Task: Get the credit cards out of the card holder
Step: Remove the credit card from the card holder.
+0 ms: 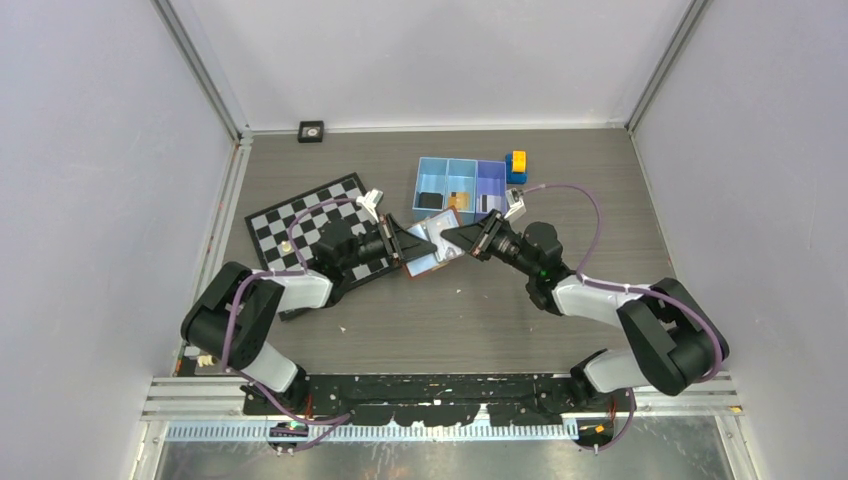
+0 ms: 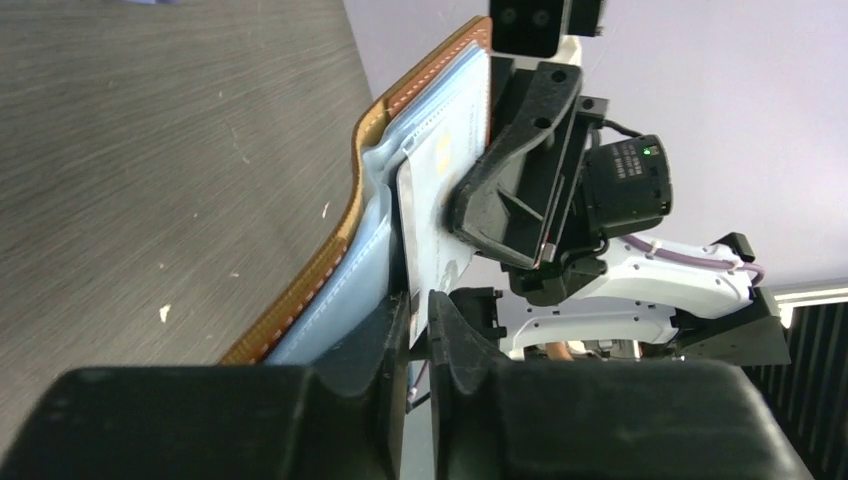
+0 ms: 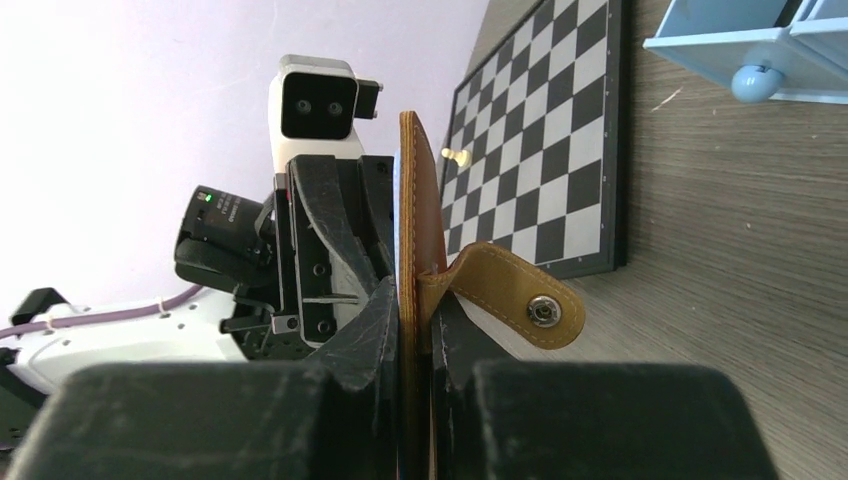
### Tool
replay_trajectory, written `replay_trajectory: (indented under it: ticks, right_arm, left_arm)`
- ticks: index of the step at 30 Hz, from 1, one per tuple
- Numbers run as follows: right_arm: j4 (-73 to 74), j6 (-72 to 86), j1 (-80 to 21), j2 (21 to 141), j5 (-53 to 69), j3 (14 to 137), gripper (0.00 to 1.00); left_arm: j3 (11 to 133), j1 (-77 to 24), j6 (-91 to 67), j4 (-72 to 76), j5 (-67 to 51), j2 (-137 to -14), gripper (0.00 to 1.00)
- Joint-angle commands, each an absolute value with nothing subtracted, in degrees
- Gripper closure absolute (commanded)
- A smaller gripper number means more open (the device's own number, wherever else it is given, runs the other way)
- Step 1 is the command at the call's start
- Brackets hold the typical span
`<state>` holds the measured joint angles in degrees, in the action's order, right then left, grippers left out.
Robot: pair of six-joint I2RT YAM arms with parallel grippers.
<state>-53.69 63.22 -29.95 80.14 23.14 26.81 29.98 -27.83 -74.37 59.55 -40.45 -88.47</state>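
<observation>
The right gripper is clamping the brown leather card holder at its rim. Its jaws are nearly closed, with one finger lying on each face of the leather. The snap strap is folding out from beside one finger. The holder is hanging on edge between the two grippers, clear of the table.

The left gripper is showing a narrow slit between its jaws. The lower edge of a pale credit card is running into that slit. The view is edge-on here, so it cannot be told whether the pads are pressing the card.

Handling: the card is looking thin, stiff, light and slick. The clear plastic sleeves around it are looking soft and likely to cling. Take hold at the exposed short edge, with the pads flat on both faces, and draw the card along the plane of the sleeve. The leather is supple and will probably flex, so the opposing jaws should be gripping the stitched rim and not a sleeve.

View differences: the left wrist view is showing the sleeves and the card. Of the holder, the right wrist view is showing only the leather back and the strap. The overhead view is showing the blue three-compartment tray, lying beyond both sets of jaws.
</observation>
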Motion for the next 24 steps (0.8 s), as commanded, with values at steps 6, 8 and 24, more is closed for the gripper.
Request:
replay_trajectory:
  ticks: [6,8,24]
  right_arm:
    - [-47.3,58.0,-34.7,73.8,25.5,29.0,0.76]
    - [-46.0,57.7,-34.7,72.7,24.4,28.8,0.73]
    - [-48.9,61.7,-30.4,68.6,21.6,24.4,0.77]
  left_arm:
    - [30.8,-27.4,-70.6,55.3,-36.6,-85.0,1.00]
    - [30.4,-26.8,-70.7,54.9,-36.3,-84.9,1.00]
    - [29.5,-25.4,-70.8,53.7,-35.6,-83.9,1.00]
